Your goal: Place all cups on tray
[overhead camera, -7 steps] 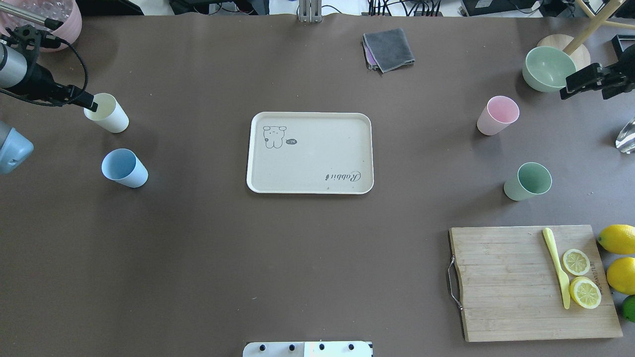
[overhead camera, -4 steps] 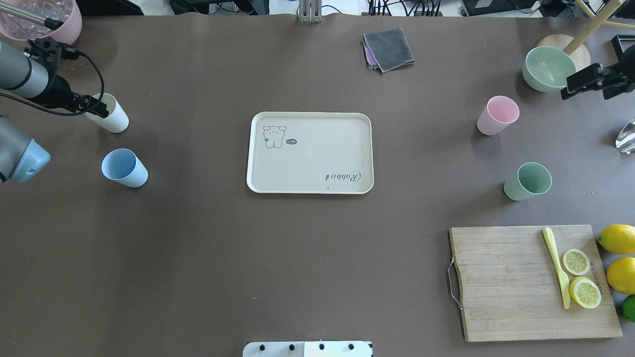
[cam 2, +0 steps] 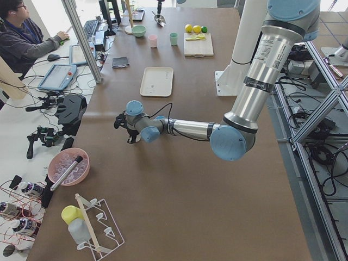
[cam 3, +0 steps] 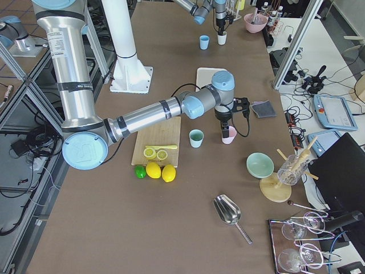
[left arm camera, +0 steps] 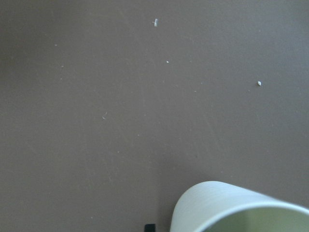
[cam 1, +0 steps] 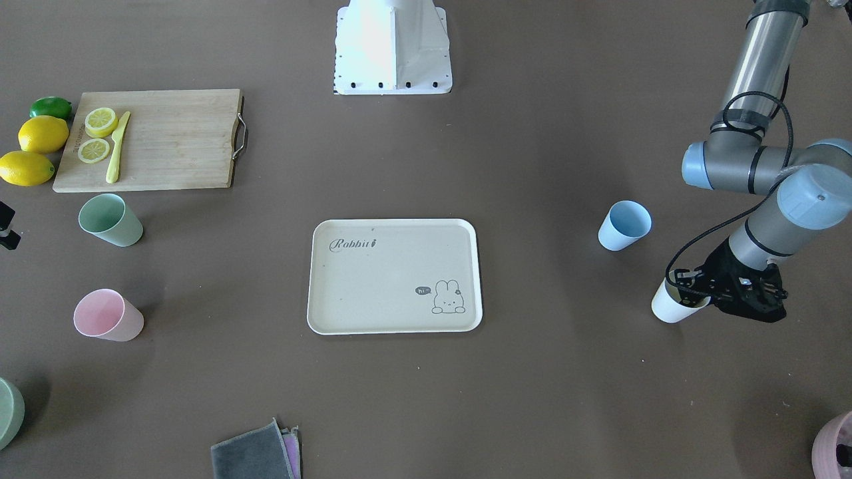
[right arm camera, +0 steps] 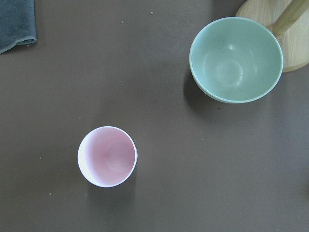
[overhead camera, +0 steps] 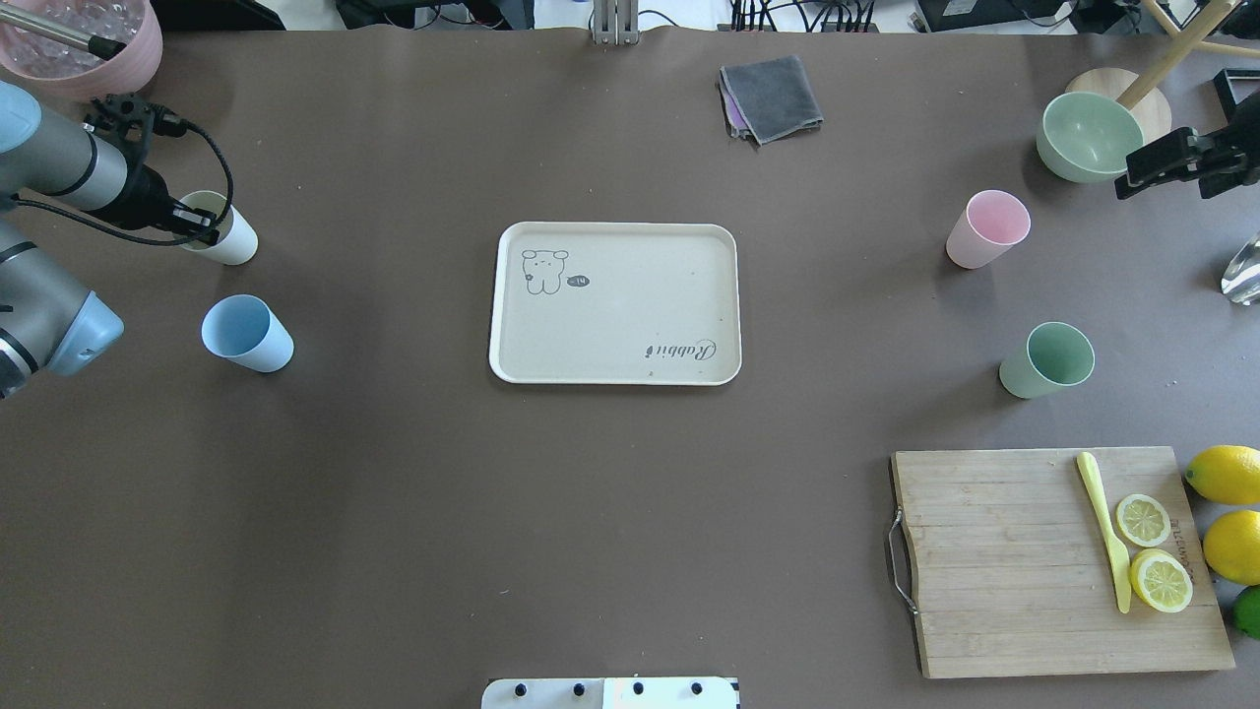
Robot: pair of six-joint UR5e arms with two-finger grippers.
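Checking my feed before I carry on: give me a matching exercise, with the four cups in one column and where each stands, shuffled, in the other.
1. cream-yellow cup
2. light blue cup
3. pink cup
4. mint green cup

A. nearest the cutting board
B. at the left hand
C. nearest the green bowl
D. untouched, on the left arm's side of the tray

Pairs: 1-B, 2-D, 3-C, 4-A.

Has wide bare table [overhead camera: 394,512] all round the tray [overhead camera: 615,228], with tighter gaps only between blue cup [overhead camera: 246,335] and cream cup [overhead camera: 236,244] at left and among pink cup [overhead camera: 987,228], green cup [overhead camera: 1049,360] and bowl [overhead camera: 1088,136] at right.
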